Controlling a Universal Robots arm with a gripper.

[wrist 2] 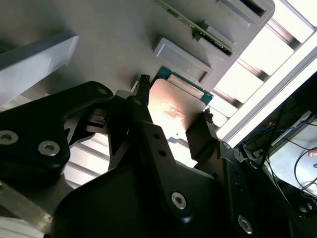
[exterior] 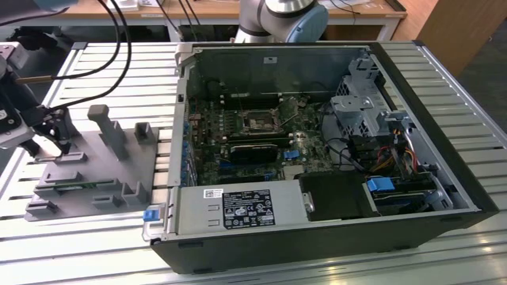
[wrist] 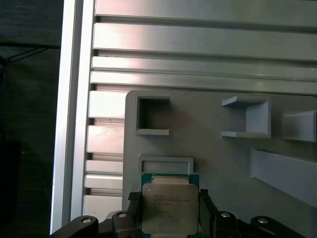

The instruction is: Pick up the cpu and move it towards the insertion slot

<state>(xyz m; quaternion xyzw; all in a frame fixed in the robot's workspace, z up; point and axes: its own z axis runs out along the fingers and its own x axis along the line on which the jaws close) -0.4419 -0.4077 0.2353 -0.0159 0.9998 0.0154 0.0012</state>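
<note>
The cpu (wrist: 170, 208), a flat square chip with a silvery top and a green rim, lies between my gripper's (wrist: 169, 198) two black fingers. In both wrist views the fingers press against opposite edges of the chip (wrist 2: 174, 106), so my gripper (wrist 2: 174, 99) is shut on it. It is at the grey tray (exterior: 111, 172), beside a small rectangular holder (wrist: 165, 164); I cannot tell whether it is lifted. In the exterior view my gripper (exterior: 52, 148) is low over the tray's left end. The insertion slot (exterior: 260, 123) sits on the motherboard inside the open computer case, near the exterior view's middle.
The grey tray carries upright posts (exterior: 107, 127) and small pockets (wrist: 152, 115). The black computer case (exterior: 333, 237) has tall walls around the board. Black cables (exterior: 119, 53) hang over the slatted metal table (exterior: 87, 249). The arm's base (exterior: 285, 18) stands behind the case.
</note>
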